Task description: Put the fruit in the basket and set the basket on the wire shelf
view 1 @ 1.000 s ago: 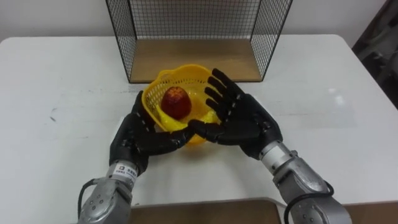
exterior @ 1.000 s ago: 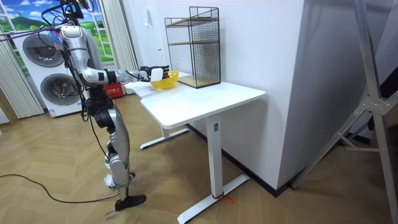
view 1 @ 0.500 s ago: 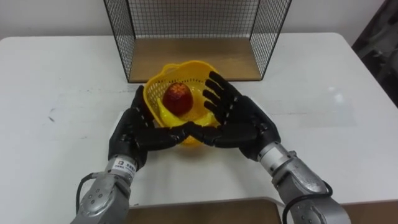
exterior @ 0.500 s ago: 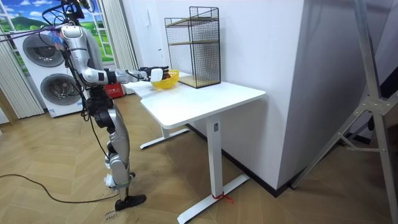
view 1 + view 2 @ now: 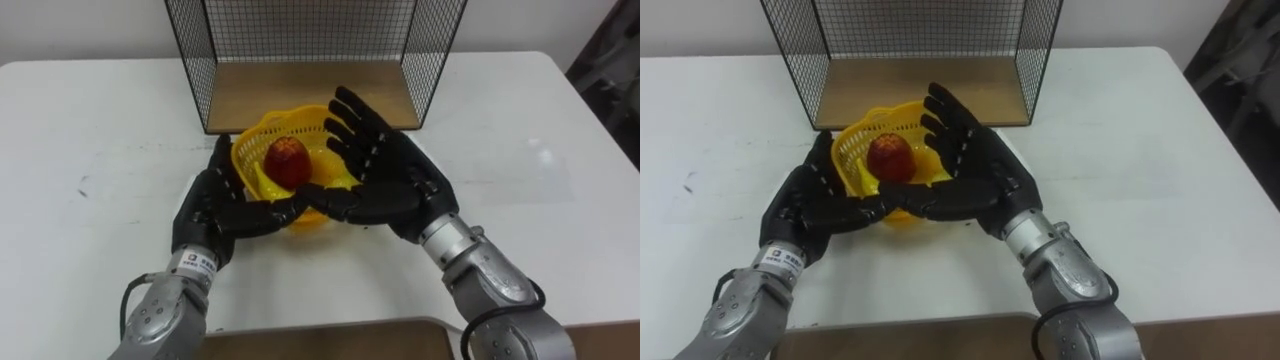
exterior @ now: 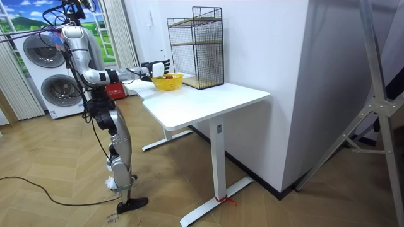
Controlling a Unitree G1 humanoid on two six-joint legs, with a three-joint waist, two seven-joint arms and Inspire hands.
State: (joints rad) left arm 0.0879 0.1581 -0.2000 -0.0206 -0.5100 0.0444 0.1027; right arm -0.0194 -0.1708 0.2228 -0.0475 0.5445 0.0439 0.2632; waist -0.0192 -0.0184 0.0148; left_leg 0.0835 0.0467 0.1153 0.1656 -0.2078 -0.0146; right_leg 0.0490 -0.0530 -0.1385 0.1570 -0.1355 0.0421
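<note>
Table (image 5: 90, 120): flat hands (image 5: 215, 205) (image 5: 400, 185) (both) around basket (image 5: 262, 127)

The wire shelf (image 5: 310, 95) stands open toward the basket (image 5: 254, 150), mesh walls closing its sides.

White table (image 5: 530, 120) in front of you, top mostly bare, w/ a small dark mark (image 5: 84, 187) toward its left edge. Wire shelf (image 5: 192, 60) stands directly on the top at the far side, approx. centre, wooden bottom board (image 5: 300, 95) flat on the table, open front facing you. Yellow basket (image 5: 300, 114) is just in front of the shelf; its underside is hidden, so you can't tell if it touches the top. Room view: table stands on white legs (image 6: 218, 157) on a wood floor (image 6: 76, 189), beside a white wall (image 6: 265, 50).
</note>
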